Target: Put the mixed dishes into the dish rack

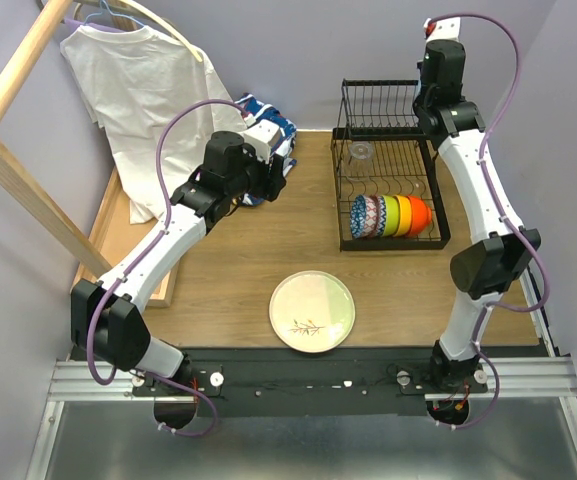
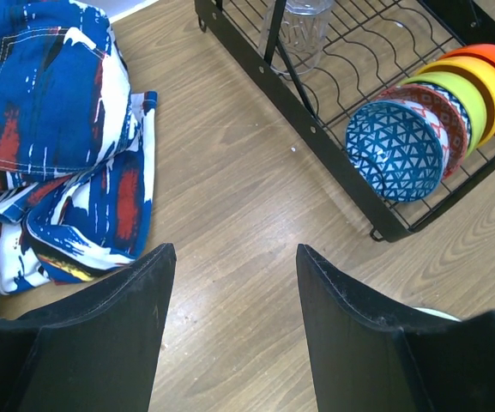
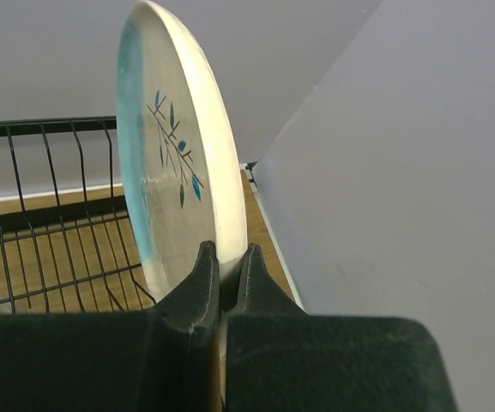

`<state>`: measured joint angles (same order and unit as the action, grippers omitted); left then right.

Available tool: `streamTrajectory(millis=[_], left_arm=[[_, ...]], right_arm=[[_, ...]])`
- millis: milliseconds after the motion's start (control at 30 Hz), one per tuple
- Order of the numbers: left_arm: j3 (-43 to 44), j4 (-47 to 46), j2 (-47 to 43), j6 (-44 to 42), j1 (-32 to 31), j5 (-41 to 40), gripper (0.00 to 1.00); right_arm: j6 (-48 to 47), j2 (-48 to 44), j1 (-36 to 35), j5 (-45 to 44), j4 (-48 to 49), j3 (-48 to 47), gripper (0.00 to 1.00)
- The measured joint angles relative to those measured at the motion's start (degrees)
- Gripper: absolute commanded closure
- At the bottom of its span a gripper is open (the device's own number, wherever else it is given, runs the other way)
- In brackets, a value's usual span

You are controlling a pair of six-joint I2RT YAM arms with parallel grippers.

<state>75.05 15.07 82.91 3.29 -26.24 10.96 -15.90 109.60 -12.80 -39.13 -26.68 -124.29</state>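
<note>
The black wire dish rack [image 1: 393,135] stands at the back right. A row of bowls [image 1: 388,216], blue-patterned, red-patterned, green, yellow and orange, stands on edge along its front; it also shows in the left wrist view [image 2: 427,116]. A clear glass cup [image 1: 361,152] sits in the rack. A cream plate with a sprig [image 1: 313,311] lies flat on the table. My right gripper [image 3: 227,249] is shut on the rim of a pale blue and cream plate [image 3: 174,163], held upright above the rack's back right. My left gripper [image 2: 234,249] is open and empty over bare table.
A blue, red and white cloth [image 2: 54,137] lies bunched behind my left gripper. A white T-shirt [image 1: 143,95] hangs from a wooden frame at the back left. A shallow wooden tray [image 1: 118,215] lies at the left. A grey wall [image 3: 419,172] is close on the right.
</note>
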Motion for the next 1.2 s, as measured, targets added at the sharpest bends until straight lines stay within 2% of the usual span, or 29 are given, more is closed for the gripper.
streamTrajectory(millis=[200,233,267,300,400,733,833,900,967,1067,1100,1200], left_arm=[[0.0,-0.68,0.04,1.09,0.0,0.79,0.31],[0.0,-0.79,0.04,1.18,0.0,0.94,0.25],[0.0,-0.92,0.09,1.25,0.0,1.2,0.21],[0.0,-1.01,0.13,1.29,0.0,1.38,0.19],[-0.46,-2.01,0.26,0.9,0.0,2.4,0.16],[-11.28,-3.52,1.81,-5.44,0.0,11.63,0.12],[-13.35,-2.51,3.82,-7.76,0.0,15.13,0.13],[-13.9,-1.25,5.88,-9.79,-0.02,18.69,0.14],[-13.81,0.28,7.85,-11.91,-0.07,21.33,0.16],[-12.57,4.83,12.55,-16.11,-0.74,24.46,0.16],[-12.35,5.95,13.75,-17.07,-1.09,24.76,0.17],[-12.26,8.68,16.06,-19.47,-2.62,24.85,0.17]], right_arm=[[0.02,-0.52,0.0,0.04,1.66,2.49,0.99],[0.0,-0.52,0.0,0.13,1.73,2.64,0.91],[0.0,-0.52,0.0,0.31,1.73,2.64,0.78],[0.0,-0.52,0.0,0.39,1.73,2.64,0.61],[0.2,-0.37,-0.02,1.64,1.55,2.4,0.47],[0.92,0.11,0.07,4.72,-4.28,-9.57,0.32],[1.31,-2.78,-0.26,7.56,-5.99,-9.27,0.28],[1.46,-7.87,-0.37,13.14,-5.77,-3.1,0.27],[0.83,-15.78,-0.37,21.81,-5.03,7.74,0.26],[-0.5,-25.62,-0.39,34.8,-6.1,21.88,0.15],[-0.72,-28.28,-0.39,38.27,-5.68,26.23,0.04],[-0.33,-33.44,-0.7,48.0,-6.54,35.93,0.01]])
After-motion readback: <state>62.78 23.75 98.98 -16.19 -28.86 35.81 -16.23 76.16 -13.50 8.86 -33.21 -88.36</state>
